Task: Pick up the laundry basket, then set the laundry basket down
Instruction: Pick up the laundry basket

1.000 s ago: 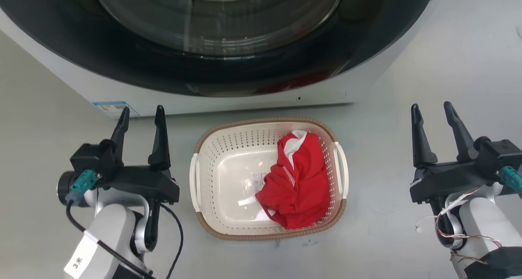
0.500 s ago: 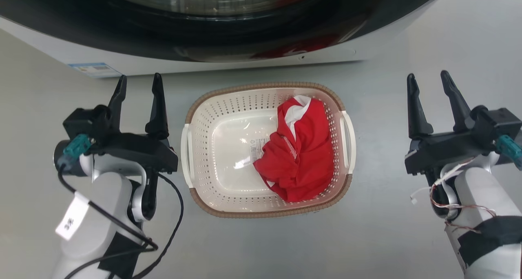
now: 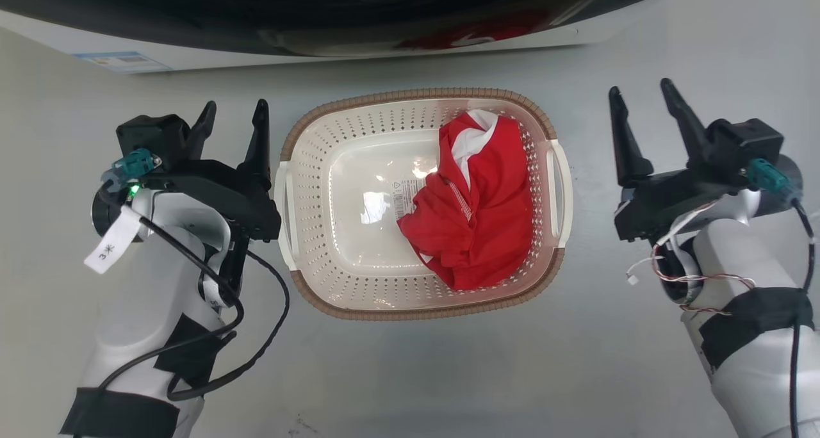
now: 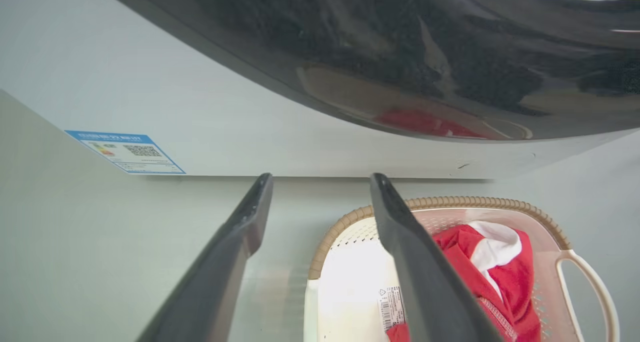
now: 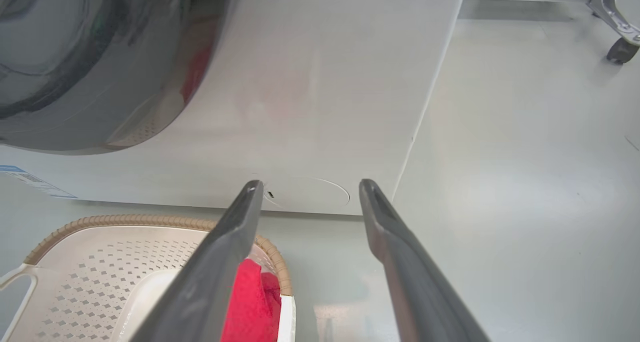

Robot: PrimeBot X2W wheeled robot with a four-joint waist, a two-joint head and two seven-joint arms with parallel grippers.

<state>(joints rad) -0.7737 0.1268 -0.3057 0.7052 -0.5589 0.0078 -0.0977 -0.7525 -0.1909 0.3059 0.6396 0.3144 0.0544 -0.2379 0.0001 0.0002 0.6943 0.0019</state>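
laundry basket (image 3: 359, 137) sits on the floor (image 3: 448, 374) before the washing machine (image 3: 384, 50) in the head view, a red garment (image 3: 477, 214) inside; the left gripper (image 3: 235, 105) is just beside its left handle, the right gripper (image 3: 640, 87) farther off its right, both spread wide, holding nothing. left wrist view: the basket lies partly behind one finger. right wrist view: likewise.

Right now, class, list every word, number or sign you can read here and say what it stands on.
"3米": white paper tag hanging at the pale left forearm.
Blue-edged sticker on the white washing machine: QR code, print too small to read.
White label on the floor of the cream perforated plastic laundry basket: barcode, triangle sign, print too blurred to read.
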